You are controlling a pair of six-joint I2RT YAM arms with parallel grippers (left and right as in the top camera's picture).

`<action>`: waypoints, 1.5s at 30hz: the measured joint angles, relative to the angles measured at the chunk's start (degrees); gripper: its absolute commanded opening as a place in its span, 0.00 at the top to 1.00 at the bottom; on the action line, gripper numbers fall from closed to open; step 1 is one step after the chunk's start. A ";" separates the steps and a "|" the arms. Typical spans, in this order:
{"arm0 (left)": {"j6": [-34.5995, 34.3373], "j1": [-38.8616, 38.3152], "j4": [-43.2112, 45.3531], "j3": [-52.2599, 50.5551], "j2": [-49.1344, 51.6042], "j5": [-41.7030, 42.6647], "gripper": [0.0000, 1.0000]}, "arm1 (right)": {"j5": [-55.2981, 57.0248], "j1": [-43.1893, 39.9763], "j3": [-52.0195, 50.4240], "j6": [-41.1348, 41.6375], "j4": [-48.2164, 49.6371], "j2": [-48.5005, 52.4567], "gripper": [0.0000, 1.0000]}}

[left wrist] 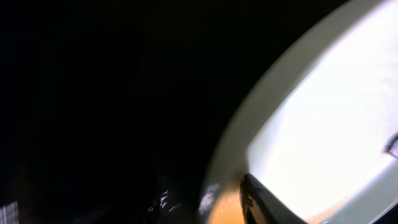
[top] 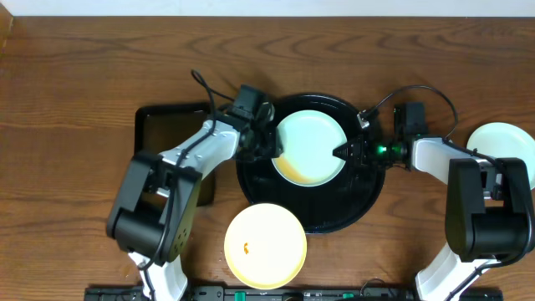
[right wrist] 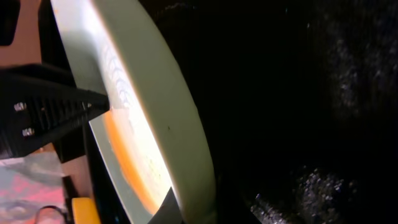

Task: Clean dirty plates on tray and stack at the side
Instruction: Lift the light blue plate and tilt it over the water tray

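A pale mint-blue plate lies on the large round black tray, with an orange film pooled along its front-left inner edge. My left gripper is opening at the plate's left rim, one finger lying on top of the plate in the left wrist view. My right gripper grips the right rim, and the right wrist view shows the plate edge-on. A pale yellow plate with a small orange smear sits at the tray's front edge. Another mint plate lies on the table at far right.
A smaller rectangular black tray lies left of the round tray, under my left arm. Cables loop behind both wrists. The wooden table extends behind the tray and to both sides.
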 measured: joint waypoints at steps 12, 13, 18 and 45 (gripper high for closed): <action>1.38 13.97 -13.55 -0.22 -26.23 -1.97 0.43 | 0.31 4.17 3.21 11.58 -0.55 -3.56 0.99; 1.49 14.95 -14.29 -0.22 -27.45 -2.03 0.43 | 0.57 5.22 4.42 12.66 -0.52 -4.07 0.99; 2.25 22.97 -20.26 -0.22 -36.02 -3.37 0.43 | 3.82 11.32 10.47 16.96 0.17 -4.87 0.99; 2.99 32.02 -27.74 -0.22 -53.33 -6.34 0.43 | 52.28 50.49 18.53 -9.64 29.77 -4.00 0.99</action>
